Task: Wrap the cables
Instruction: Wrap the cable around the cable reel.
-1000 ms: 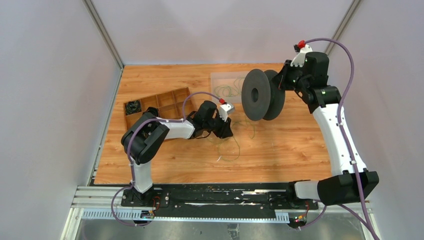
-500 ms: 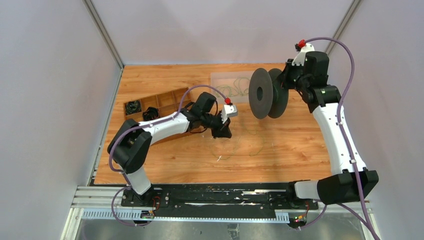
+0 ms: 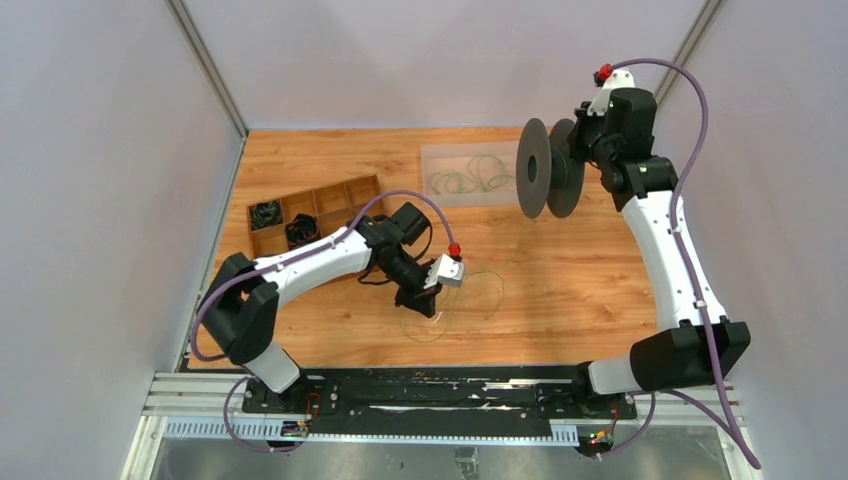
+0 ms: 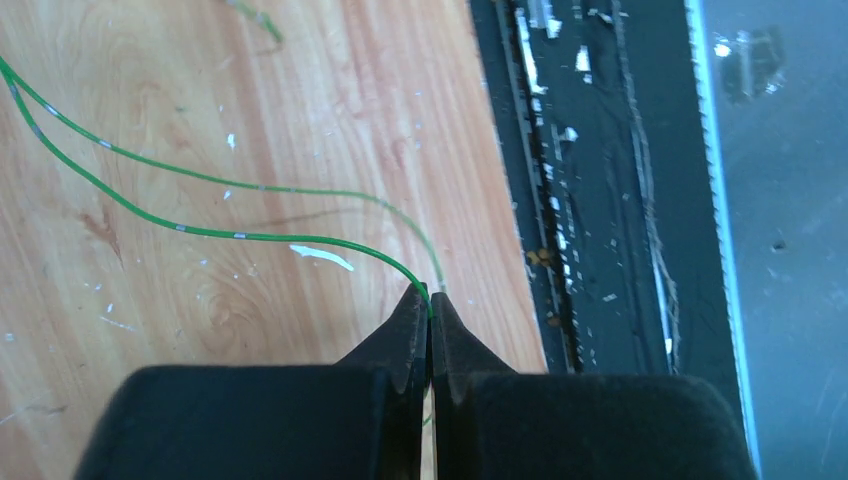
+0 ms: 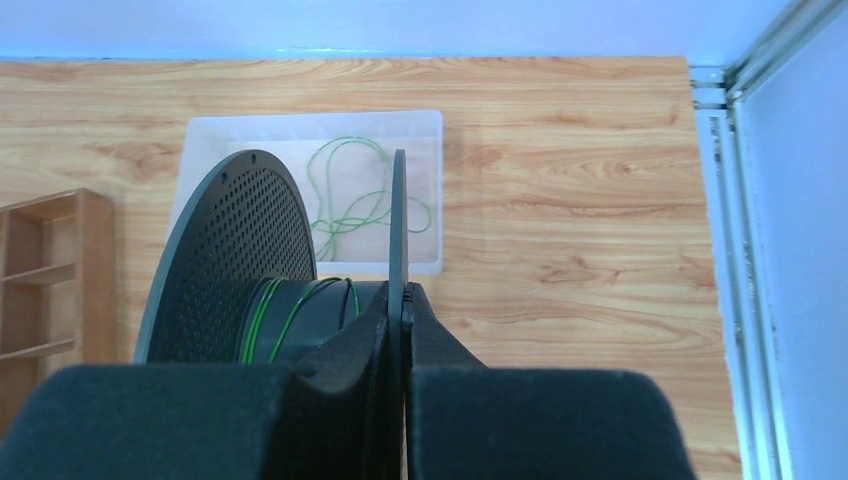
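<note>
A thin green cable (image 3: 478, 300) lies in loose loops on the wooden table and runs up toward a black spool (image 3: 546, 168). My left gripper (image 3: 428, 305) is low over the table near the front and shut on this cable (image 4: 250, 237), pinched at the fingertips. My right gripper (image 3: 580, 140) is shut on one flange of the spool (image 5: 398, 230) and holds it in the air at the back right. A few green turns (image 5: 300, 305) sit on the spool's hub. More green cables (image 3: 465, 182) lie in a clear tray.
A clear shallow tray (image 3: 440, 160) sits at the back middle, also in the right wrist view (image 5: 210, 140). A wooden divided box (image 3: 330, 200) with black cord bundles (image 3: 266, 213) stands at the back left. The black rail (image 4: 590, 200) runs along the table's front edge.
My left gripper has moved toward the front of the table, pulling the cable with it. My right gripper has turned the spool slightly and shifted it to the right and back.
</note>
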Robot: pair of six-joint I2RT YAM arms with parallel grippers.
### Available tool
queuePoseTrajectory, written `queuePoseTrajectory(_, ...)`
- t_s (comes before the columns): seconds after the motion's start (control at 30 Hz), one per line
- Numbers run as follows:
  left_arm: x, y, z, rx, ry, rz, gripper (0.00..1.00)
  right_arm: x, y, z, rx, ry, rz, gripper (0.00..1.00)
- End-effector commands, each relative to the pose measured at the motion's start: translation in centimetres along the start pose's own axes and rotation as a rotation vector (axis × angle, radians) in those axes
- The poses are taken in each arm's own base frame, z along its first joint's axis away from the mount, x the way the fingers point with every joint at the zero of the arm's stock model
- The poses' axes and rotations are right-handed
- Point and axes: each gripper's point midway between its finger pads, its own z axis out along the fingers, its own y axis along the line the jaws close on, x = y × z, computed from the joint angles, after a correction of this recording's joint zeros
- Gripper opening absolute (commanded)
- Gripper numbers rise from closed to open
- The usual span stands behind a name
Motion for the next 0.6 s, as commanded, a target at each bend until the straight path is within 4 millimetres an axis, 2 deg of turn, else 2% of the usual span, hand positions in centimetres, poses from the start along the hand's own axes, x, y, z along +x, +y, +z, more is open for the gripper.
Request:
queuePoseTrajectory(0.0, -2.9, -3.6, -3.5, 0.047, -0.027, 0.164, 0.00, -3.5, -2.4, 0.3, 0.113, -0.124, -0.049, 0.01)
queuePoseTrajectory(0.2, -7.2, -6.1, -7.6, 0.022, -0.085, 0.261, 0.00, -3.1, -4.0, 1.7, 0.195, -0.130, -0.083, 0.01)
queuePoseTrajectory(0.43, -8.9, -6.4, -8.6, -0.012, -0.095, 0.318, 0.00, -2.8, -5.3, 3.6, 0.260, -0.118, -0.103, 0.01)
queuePoseTrajectory(0.57, -11.2, -7.2, -10.0, -0.022, -0.144, 0.345, 0.00, -2.1, -5.7, 4.7, 0.283, -0.104, -0.139, 0.01)
